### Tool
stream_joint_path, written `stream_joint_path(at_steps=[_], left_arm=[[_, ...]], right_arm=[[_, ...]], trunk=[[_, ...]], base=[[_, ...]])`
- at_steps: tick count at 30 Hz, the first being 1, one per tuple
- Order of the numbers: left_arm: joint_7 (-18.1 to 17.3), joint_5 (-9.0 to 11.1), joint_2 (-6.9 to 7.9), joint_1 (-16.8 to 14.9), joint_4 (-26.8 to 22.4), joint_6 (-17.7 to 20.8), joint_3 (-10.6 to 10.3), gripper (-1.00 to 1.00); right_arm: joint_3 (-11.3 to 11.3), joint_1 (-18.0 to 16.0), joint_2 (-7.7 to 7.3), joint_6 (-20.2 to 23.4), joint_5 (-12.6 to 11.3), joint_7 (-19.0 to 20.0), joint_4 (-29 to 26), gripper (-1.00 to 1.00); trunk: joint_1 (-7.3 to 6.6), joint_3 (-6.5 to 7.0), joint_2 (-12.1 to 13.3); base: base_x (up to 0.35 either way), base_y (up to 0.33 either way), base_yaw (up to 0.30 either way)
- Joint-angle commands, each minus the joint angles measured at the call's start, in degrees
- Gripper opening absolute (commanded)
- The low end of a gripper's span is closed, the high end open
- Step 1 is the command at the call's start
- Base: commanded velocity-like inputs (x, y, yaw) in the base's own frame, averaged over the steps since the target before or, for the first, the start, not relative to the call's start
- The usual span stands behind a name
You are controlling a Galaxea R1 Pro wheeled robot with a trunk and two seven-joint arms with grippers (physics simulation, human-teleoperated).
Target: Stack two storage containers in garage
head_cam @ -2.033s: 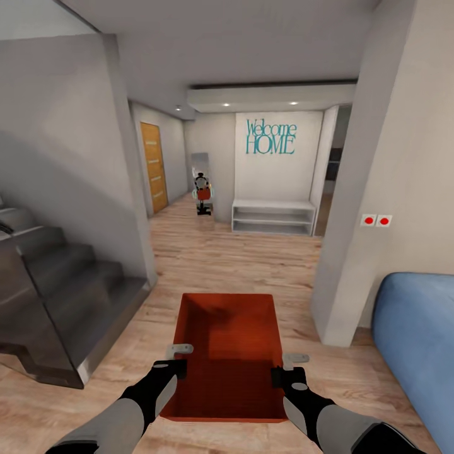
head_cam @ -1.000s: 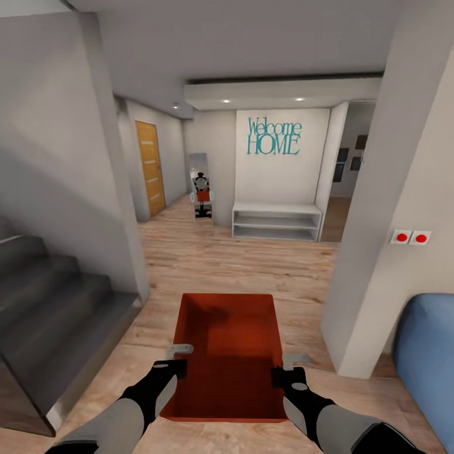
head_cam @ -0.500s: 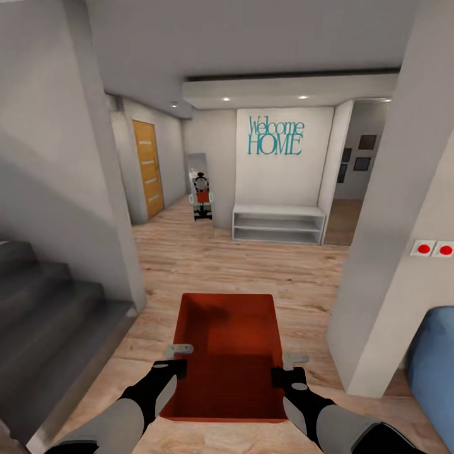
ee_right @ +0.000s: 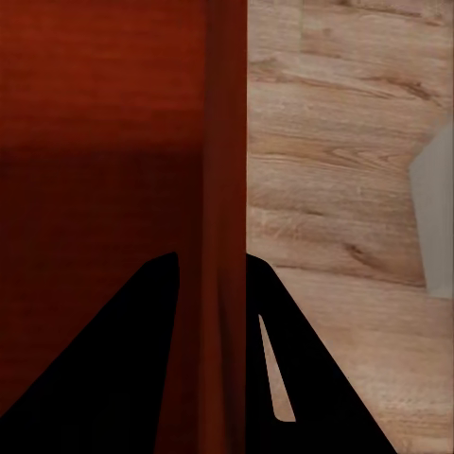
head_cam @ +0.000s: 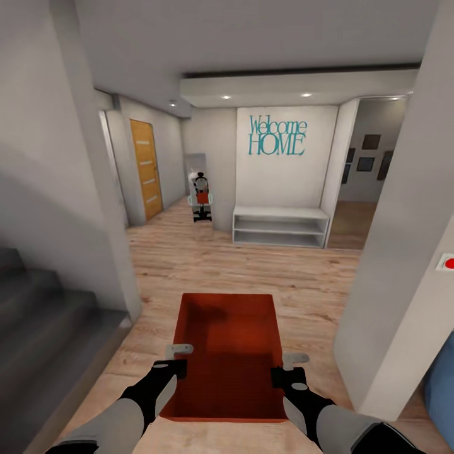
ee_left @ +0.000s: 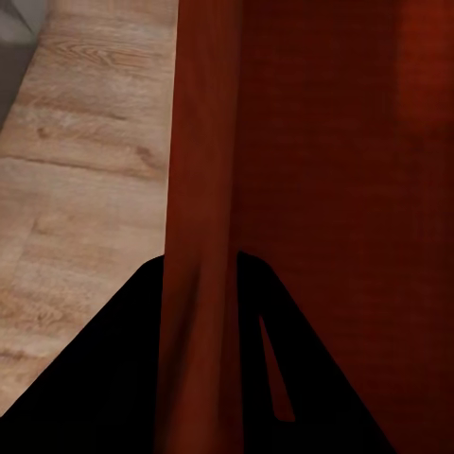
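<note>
You are carrying one storage container low in front of the trunk, above the light wood plank floor. Your left gripper is pinching its left wall and your right gripper is pinching its right wall, fingers straddling each wall. Grey stairs are lying to the left. Farther ahead, a white low shelf is standing under teal "Welcome HOME" lettering.
</note>
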Motion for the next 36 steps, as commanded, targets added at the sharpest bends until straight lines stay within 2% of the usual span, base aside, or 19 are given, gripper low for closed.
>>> stream_joint_path(at_steps=[1, 36], left_arm=[[0.3, -0.1, 0.36, 0.0, 0.0, 0.4, 0.4, -1.00], [0.3, -0.1, 0.34, 0.0, 0.0, 0.4, 0.4, -1.00]], right_arm=[[-0.4, 0.0, -0.30, -0.2, 0.1, -0.3, -0.2, -1.00], [-0.4, 0.0, -0.48, -0.2, 0.1, -0.3, -0.2, -1.00]], trunk=[[0.05, -0.02, 0.0], [0.05, -0.02, 0.0]], base=[[0.324, 0.000, 0.000], [0.324, 0.000, 0.000]])
